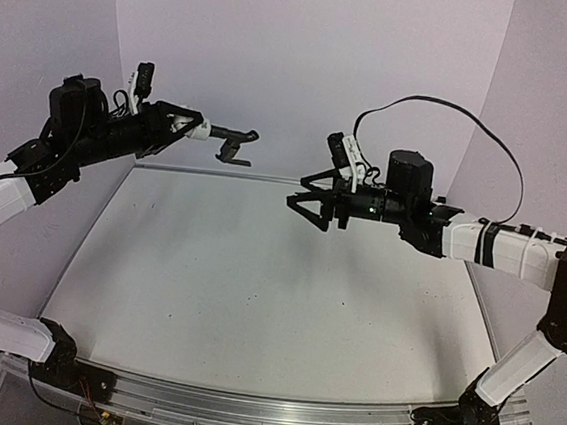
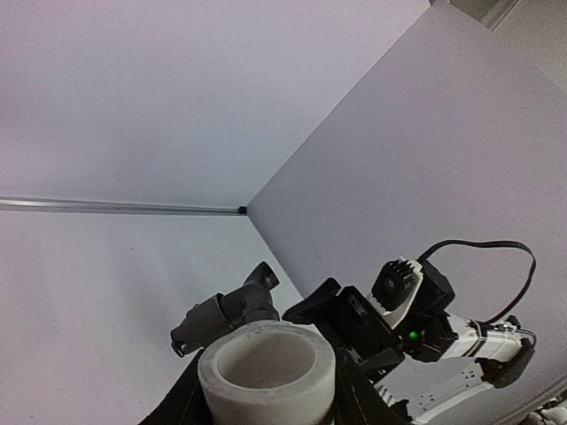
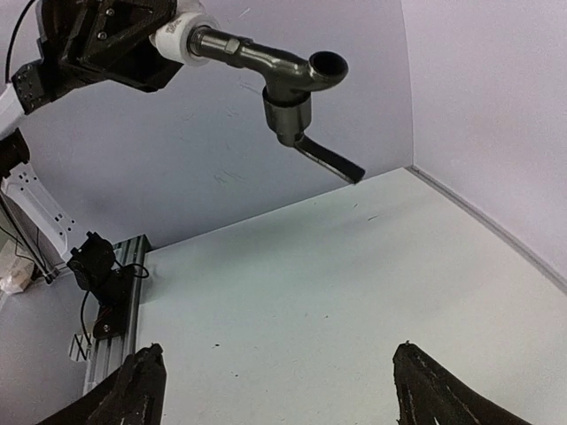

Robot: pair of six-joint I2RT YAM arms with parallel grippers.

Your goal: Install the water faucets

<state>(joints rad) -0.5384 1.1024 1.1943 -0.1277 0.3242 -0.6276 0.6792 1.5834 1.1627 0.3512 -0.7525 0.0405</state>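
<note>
One faucet in play, and it's up in the air. The left gripper [image 1: 184,123] is closed partway around the white fitting [image 1: 199,131], with a finger on each side of that short cylinder. From the left wrist view, the open hollow end of the fitting faces the camera. The black piece [image 1: 232,141] sticks out of the fitting toward 3 o'clock, and it's one hooked spout with a flat lever hanging below it. So that's two parts, one black and one white, joined as a single faucet. It's held clear above the bench [image 1: 255,300], out at about 11 o'clock on the top view.

Over at 1 o'clock is the right gripper [image 1: 300,193]. Its jaws are spread wide with nothing between them, and the two fingers point toward 9 o'clock, straight at the faucet. There's a clear gap between its fingertips and the black piece, with no contact. From the right wrist view, the spout's round mouth shows at 12 o'clock and the lever angles down toward 4 o'clock. The gripper's own two fingertips sit far apart at the bottom corners, over bare bench.

That makes two arms, two grippers and one faucet. One black cable [image 1: 473,118] loops above the right arm.
</note>
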